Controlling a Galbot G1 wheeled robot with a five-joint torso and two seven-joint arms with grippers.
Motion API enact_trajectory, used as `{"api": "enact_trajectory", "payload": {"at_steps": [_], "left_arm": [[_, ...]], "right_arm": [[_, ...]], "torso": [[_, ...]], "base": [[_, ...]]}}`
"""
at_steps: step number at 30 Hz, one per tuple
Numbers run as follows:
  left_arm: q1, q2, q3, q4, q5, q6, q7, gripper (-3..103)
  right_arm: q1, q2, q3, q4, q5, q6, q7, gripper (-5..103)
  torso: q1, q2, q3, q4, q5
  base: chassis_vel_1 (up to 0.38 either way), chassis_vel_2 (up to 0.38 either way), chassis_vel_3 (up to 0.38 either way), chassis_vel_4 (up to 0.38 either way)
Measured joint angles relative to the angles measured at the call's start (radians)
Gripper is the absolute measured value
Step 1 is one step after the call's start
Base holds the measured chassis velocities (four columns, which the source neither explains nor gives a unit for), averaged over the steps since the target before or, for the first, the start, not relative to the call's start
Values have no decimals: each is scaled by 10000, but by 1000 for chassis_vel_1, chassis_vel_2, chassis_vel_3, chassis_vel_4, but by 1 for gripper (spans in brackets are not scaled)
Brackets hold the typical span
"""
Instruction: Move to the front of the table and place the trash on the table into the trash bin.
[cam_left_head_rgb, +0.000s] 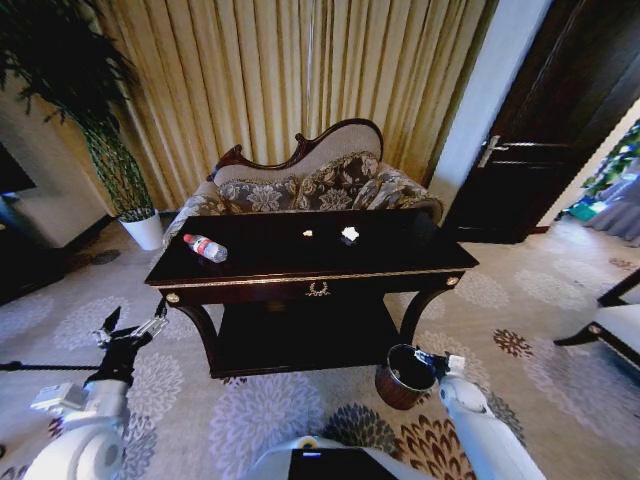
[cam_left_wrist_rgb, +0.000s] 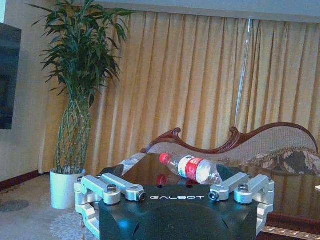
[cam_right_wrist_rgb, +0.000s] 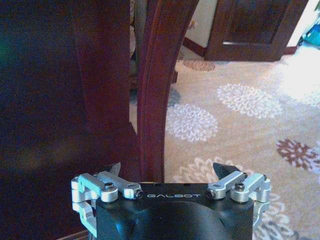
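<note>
The dark glossy table with gold trim stands straight ahead. On its left end lies the clear bottle with a red cap, on its side; in the left wrist view the bottle lies just beyond the table edge. Two small white paper scraps rest near the top's far middle. The reddish-brown trash bin stands on the carpet by the table's front right leg. My left gripper is held level and open, just above table height, off the table's front left. My right gripper is open beside the bin, facing the table leg.
A floral sofa stands close behind the table. A tall plant in a white pot is at the back left and a dark door at the back right. A chair juts in at the right. Patterned carpet lies in front.
</note>
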Motion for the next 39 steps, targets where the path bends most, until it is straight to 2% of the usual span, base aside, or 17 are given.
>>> {"api": "enact_trajectory", "payload": {"at_steps": [3,9,12,14,19,21,22,24,27,32,39], "left_arm": [[10,6,-10,0,0,-6,0,100],[-32,10,-27,55,12,-11,-12,100],[-72,-35,-27,71,14,-11,-19,100],[-89,-57,-51,71,14,0,-45,100],[-97,-26,-86,34,26,35,-66,100],[-150,-6,-120,-70,190,182,-95,100],[-150,-6,-120,-70,190,182,-95,100],[-235,44,-125,-210,278,445,-199,100],[-312,111,-127,-375,256,689,-378,100],[-492,369,-231,-683,104,1121,-762,100],[-696,666,-335,-825,-292,1410,-938,100]], "right_arm": [[-68,-116,110,228,30,26,23,100],[-405,-276,663,1757,611,33,274,100],[-639,-235,920,2775,1023,-59,308,100],[-968,-206,1197,4275,1234,-196,317,100],[-1257,-405,1261,5800,1336,-476,373,100],[-1408,-597,1251,6918,1613,-803,593,100],[-1408,-597,1251,6918,1613,-803,593,100],[-1542,-831,1235,8140,2127,-1101,826,100],[-1749,-1000,1160,8913,2301,-1249,897,100],[-2430,-1112,1032,9904,2360,-1370,910,100],[-2747,-1103,995,10897,2403,-1509,909,100]], "torso": [[0,0,0,-1,1],[0,0,0,0,1],[0,0,0,0,-2],[-1,0,0,-1,-1],[0,1,0,0,-2],[0,0,0,-1,-1],[0,0,0,-1,-1],[0,0,0,1,-3],[0,0,0,0,-4],[0,0,0,-3,0],[0,1,-1,-1,-3]], "base": [[0,0,0,0],[0,0,0,0],[0,0,0,0],[0,0,0,0],[0,0,0,0],[0,0,0,0],[0,0,0,0],[0,0,0,0],[0,0,0,0],[0,0,0,0],[0,0,0,0]]}}
